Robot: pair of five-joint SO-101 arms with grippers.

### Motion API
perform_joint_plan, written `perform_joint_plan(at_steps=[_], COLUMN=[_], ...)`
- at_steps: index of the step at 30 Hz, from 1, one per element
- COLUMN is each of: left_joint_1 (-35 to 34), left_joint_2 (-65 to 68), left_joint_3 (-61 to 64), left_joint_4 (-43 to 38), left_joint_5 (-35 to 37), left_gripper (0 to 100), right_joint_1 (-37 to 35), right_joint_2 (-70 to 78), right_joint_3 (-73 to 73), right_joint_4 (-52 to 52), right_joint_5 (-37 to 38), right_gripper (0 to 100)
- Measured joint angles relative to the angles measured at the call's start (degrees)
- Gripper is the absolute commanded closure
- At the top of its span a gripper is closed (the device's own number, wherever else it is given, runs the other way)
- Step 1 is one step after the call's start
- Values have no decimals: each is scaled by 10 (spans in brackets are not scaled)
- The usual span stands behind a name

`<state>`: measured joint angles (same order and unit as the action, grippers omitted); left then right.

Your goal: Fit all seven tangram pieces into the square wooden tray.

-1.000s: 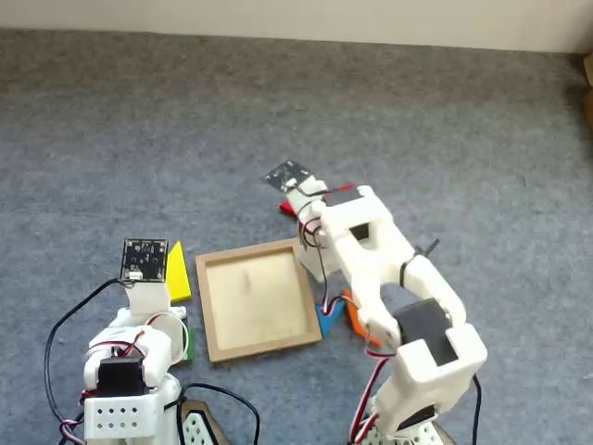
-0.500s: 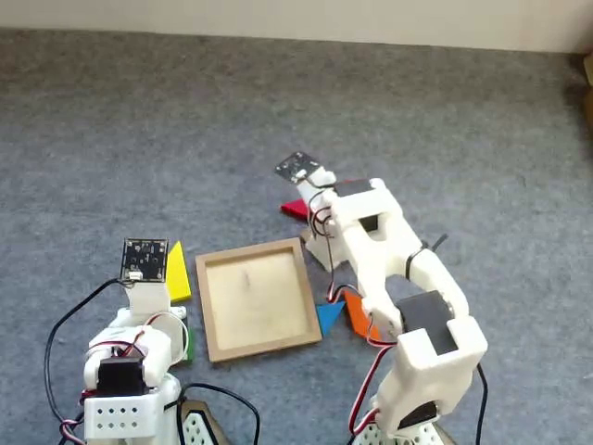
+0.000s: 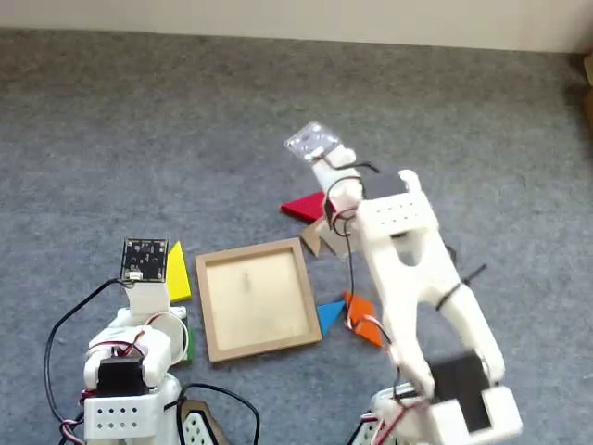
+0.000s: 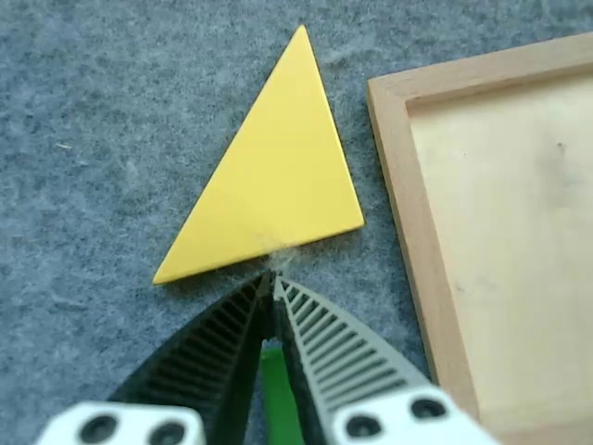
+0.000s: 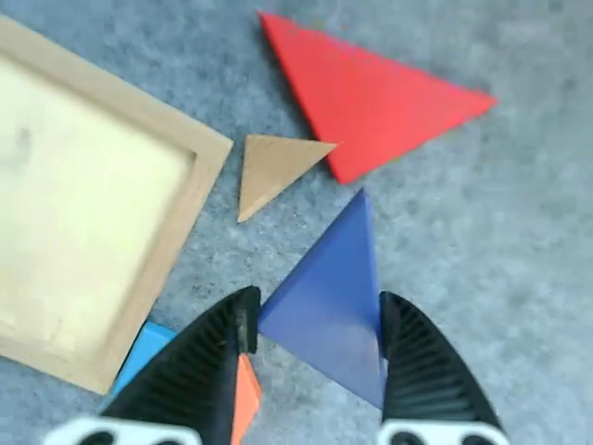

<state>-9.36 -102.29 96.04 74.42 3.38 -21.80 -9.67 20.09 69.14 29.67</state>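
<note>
The square wooden tray [image 3: 209,311] [image 5: 199,153] lies between the arms with nothing in it. My right gripper [image 5: 317,311] [image 3: 332,232] hangs beside the tray's far right corner, shut on a dark blue triangle [image 5: 334,306], one finger at its corner and the other along its long edge. A red triangle [image 3: 304,206] [image 5: 371,97] and a small tan triangle [image 3: 310,243] [image 5: 273,167] lie just beyond it. My left gripper [image 4: 271,278] is shut, with its tips at the edge of a yellow triangle [image 4: 273,185] [image 3: 178,271] left of the tray [image 4: 398,167]. A green piece [image 4: 271,371] shows under its fingers.
A light blue triangle [image 3: 329,315] [image 5: 139,357] and an orange piece [image 3: 363,317] [image 5: 246,394] lie against the tray's near right side, under the right arm. Grey carpet stretches bare toward the far edge and both sides.
The right arm has swung right and stretched out, its wrist rising away from the red triangle, which now lies partly uncovered. The left arm has not moved.
</note>
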Motion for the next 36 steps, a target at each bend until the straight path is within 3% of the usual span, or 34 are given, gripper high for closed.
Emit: perform_joint_plan(at_steps=[11,17,20,31,36], left_joint_1=[0,0,0,0,0], left_joint_2=[0,0,0,0,0], left_joint_3=[0,0,0,0,0], left_joint_4=[0,0,0,0,0], left_joint_5=[0,0,0,0,0], left_gripper=[993,993,993,993,993], right_joint_1=[-212,-250,-258,-280,-255], right_joint_2=[-11,27,33,33,33], right_joint_3=[1,1,1,1,1], right_joint_4=[26,15,15,40,47], right_joint_5=[-198,-282,-302,-312,-273], right_gripper=[890,830,764,771,980])
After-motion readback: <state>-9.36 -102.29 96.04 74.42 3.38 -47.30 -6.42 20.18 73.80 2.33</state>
